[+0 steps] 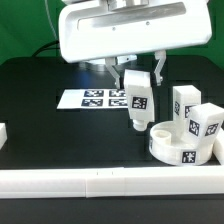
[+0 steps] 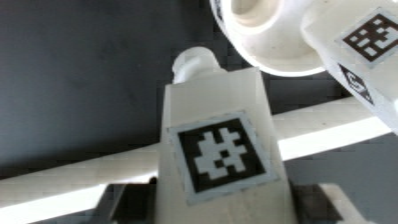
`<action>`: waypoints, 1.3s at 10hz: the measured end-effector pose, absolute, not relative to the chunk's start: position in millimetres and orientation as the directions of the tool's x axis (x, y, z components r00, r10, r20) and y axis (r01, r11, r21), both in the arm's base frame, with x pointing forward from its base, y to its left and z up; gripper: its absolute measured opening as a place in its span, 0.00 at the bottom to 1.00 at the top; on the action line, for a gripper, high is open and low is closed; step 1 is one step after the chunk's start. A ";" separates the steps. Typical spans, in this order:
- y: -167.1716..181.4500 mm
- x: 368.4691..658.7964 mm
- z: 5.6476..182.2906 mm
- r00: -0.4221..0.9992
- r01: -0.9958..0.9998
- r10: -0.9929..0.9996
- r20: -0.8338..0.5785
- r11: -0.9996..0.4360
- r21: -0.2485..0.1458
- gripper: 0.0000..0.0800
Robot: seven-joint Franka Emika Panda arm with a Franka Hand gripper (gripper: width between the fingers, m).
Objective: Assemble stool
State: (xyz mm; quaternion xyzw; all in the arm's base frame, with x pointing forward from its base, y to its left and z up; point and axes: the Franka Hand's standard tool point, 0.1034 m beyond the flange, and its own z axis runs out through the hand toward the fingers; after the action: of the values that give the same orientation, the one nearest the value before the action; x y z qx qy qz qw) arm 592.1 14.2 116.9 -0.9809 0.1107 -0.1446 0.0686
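Gripper: the gripper [image 1: 137, 80] was closed on the held leg [image 1: 137, 102], one finger on each side of its upper part; in the wrist view the fingers [image 2: 121, 203] flanked it.
Held leg: it hung nearly upright with a slight tilt, tag facing out and peg end down, low over the table [image 1: 50, 140]. I could not tell whether the peg touched.
Seat: the seat [image 1: 178, 146] lay flat on the table, just beside the held leg on the exterior view's right.
Second leg: the second leg [image 1: 186, 102] stood upright in the seat, at its back.
Third leg: the third leg [image 1: 206, 123] stood at the seat's right rim. I could not tell if it was socketed.
Marker board: the marker board [image 1: 92, 99] lay flat behind the held leg, on the exterior view's left.
Rail: the rail [image 1: 100, 184] ran along the near table edge.
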 end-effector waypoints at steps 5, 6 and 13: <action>14.6 578.1 113.0 0.915 -0.242 -0.285 0.284 -0.954 -0.178 0.41; 25.4 568.1 112.0 0.910 -0.233 -0.277 0.310 -0.957 -0.170 0.41; 28.1 558.5 107.8 0.840 -0.247 -0.275 0.468 -0.961 -0.122 0.41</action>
State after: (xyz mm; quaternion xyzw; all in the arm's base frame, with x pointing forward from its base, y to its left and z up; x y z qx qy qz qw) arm 558.5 28.1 107.8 -0.9588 0.1360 -0.2478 0.0284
